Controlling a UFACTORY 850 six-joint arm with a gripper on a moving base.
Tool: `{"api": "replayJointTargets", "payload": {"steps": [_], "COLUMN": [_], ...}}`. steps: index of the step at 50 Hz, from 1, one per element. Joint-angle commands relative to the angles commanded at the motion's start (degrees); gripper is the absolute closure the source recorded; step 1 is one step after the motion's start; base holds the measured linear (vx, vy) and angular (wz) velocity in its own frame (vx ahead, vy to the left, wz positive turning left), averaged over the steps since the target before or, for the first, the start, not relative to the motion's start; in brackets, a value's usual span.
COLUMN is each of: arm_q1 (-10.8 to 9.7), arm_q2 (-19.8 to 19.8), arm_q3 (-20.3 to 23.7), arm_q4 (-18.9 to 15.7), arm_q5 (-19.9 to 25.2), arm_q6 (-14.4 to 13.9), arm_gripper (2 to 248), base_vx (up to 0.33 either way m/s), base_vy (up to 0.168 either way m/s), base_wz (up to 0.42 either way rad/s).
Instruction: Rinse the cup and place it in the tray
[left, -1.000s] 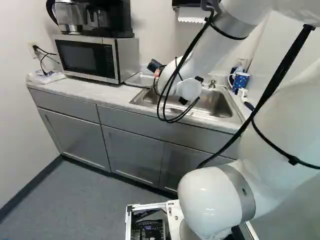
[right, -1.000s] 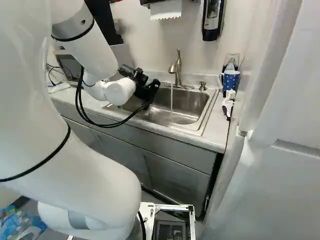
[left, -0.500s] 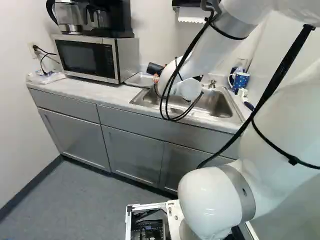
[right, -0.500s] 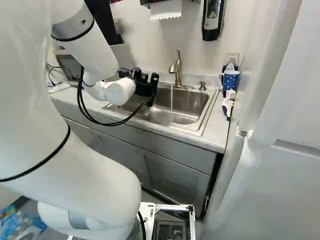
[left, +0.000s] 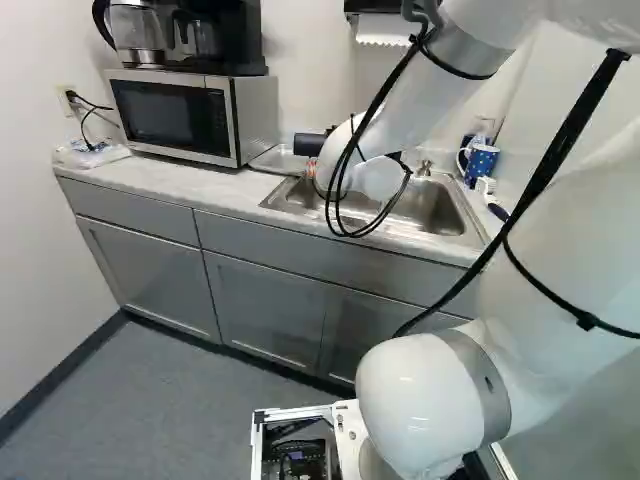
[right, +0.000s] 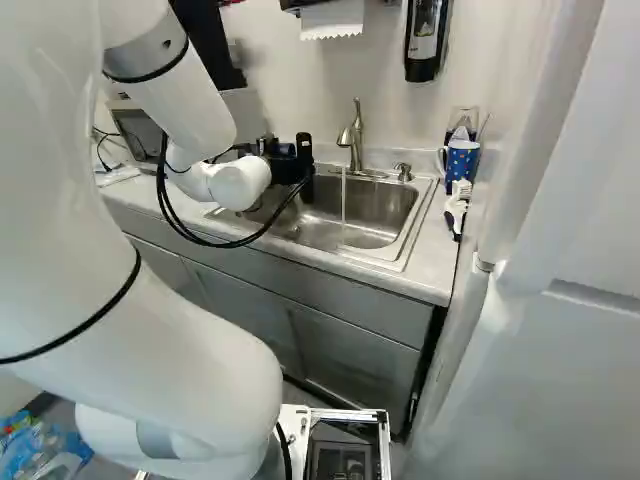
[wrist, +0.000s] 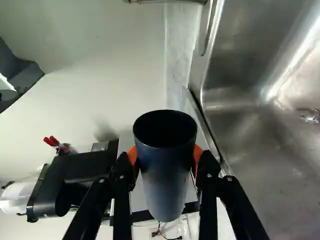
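pale countertop (right: 430, 250) is running around a steel sink (right: 375, 212), and the faucet (right: 357, 135) is sending a thin stream of water (right: 343, 200) into the basin. we are gripping the dark blue cup (wrist: 165, 185) between the orange pads of our gripper (wrist: 165, 157), one pad pressing each side, and the cup is lying roughly on its side in the air, well apart from the stream, near the sink's microwave end. the metal tray (left: 278, 160) is waiting between the sink and the microwave (left: 190, 115). we are probably working between rinsing and placing, though we are not seeing whether the cup is wet inside. if it is wet, its smooth wall could be slipping between the pads as we are turning it. lowering it at this slant, we would be risking its edge catching the tray's rim and the cup rolling off; swinging too far, we would be bumping the microwave. our loose cables (right: 215, 240) could also be snagging on the sink's edge.
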Motion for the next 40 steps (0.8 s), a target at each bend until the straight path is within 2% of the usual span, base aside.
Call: {"api": "replayJointTargets", "payload": {"steps": [40], "arm_q1": [0.0], "arm_q2": [0.0], "arm_q3": [0.0], "arm_q4": [0.0], "arm_q5": [0.0], "arm_q6": [-24.1], "arm_gripper": [127], "base_vx": [0.0], "base_vy": [0.0], "base_wz": [0.0]}}
